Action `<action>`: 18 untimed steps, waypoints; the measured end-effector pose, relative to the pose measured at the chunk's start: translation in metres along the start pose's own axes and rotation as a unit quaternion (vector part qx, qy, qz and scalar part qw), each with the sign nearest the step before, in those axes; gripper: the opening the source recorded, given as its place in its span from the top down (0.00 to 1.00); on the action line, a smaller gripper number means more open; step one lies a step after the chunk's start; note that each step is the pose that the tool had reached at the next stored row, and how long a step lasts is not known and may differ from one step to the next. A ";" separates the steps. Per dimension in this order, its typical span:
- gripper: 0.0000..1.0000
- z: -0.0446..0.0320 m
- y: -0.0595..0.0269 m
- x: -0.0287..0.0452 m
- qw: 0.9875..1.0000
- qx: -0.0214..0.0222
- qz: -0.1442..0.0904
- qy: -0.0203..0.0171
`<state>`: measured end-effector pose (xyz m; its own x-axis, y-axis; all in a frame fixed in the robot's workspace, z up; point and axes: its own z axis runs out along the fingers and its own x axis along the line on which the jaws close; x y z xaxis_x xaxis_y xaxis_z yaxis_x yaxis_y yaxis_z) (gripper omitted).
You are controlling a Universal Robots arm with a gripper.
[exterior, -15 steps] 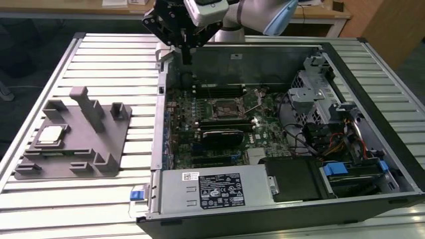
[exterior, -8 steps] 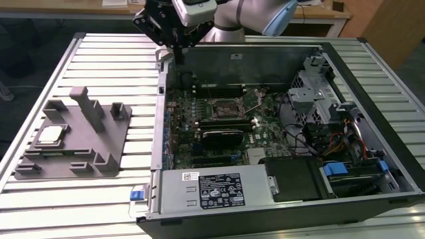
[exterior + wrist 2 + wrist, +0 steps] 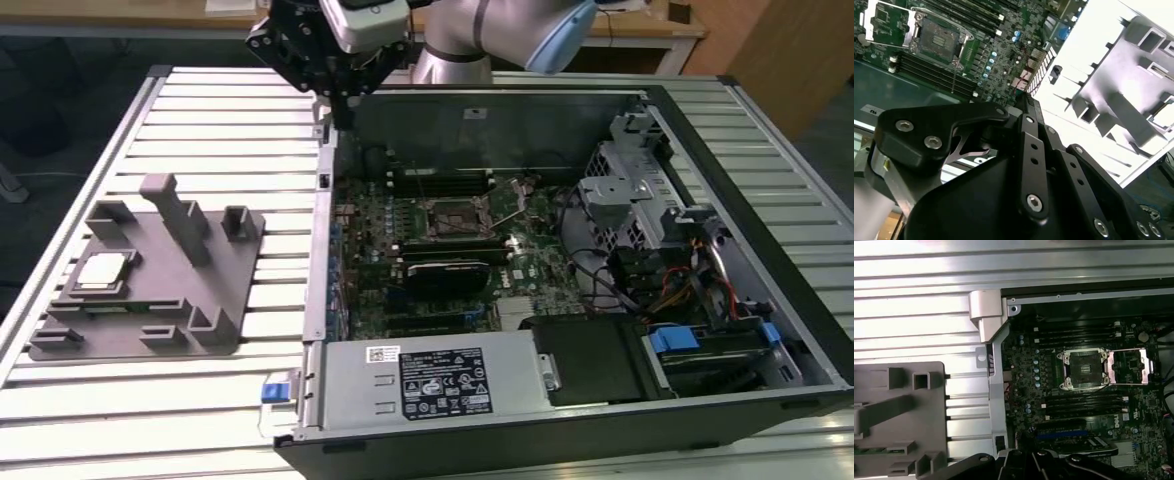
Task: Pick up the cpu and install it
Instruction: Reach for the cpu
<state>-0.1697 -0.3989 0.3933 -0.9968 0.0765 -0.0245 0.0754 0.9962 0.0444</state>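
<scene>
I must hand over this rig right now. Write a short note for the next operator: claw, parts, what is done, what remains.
The claw hovers above a corner of the open computer case, not carrying the cpu.
The cpu lies flat on the grey fixture tray, at the exterior view's left, outside the case.
The socket, in the first wrist view, is empty, its cover plate swung open.
Done: nothing yet.
Left: pick-up and install.
</scene>
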 end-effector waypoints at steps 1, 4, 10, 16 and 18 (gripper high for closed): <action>0.89 0.0000 -0.0001 0.0020 1.000 0.000 0.000 0.000; 0.89 -0.0003 -0.0006 0.0083 1.000 0.000 0.000 0.000; 0.89 -0.0005 -0.0015 0.0195 1.000 0.000 0.000 0.000; 0.89 -0.0009 -0.0025 0.0328 1.000 0.000 0.000 0.000; 0.89 -0.0011 -0.0028 0.0371 1.000 0.000 0.000 0.000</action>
<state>-0.2069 -0.3989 0.3934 -0.9967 0.0773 -0.0245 0.0762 0.9961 0.0443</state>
